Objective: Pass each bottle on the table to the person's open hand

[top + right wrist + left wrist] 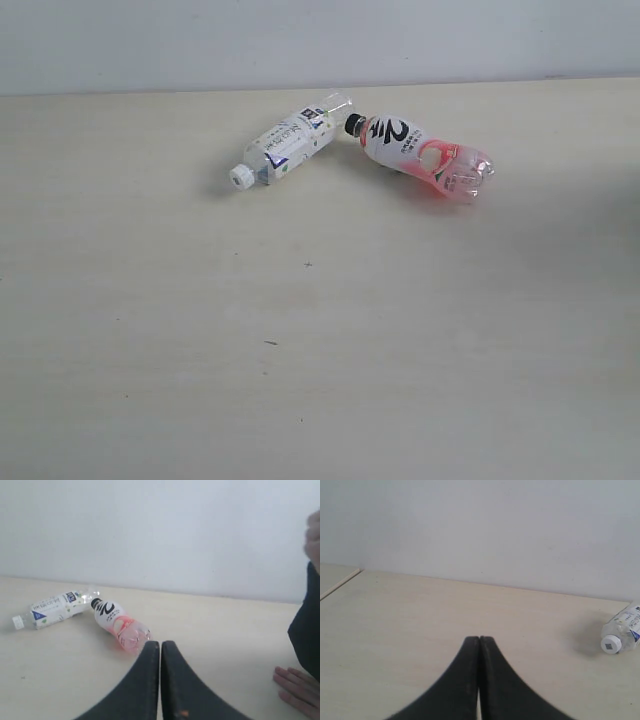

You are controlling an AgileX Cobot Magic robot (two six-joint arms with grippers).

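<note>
Here the pink-peach bottle (120, 623) lies just beyond the right gripper (160, 644), closed and empty.

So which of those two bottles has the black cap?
The pink bottle, lying on its side to the right in the exterior view. The other bottle, beside it, has a white cap and a white-and-navy label.

Pale table (150, 350) with white-navy bottle (285, 148) and pink-peach bottle (425, 160) (both sideways)
</note>
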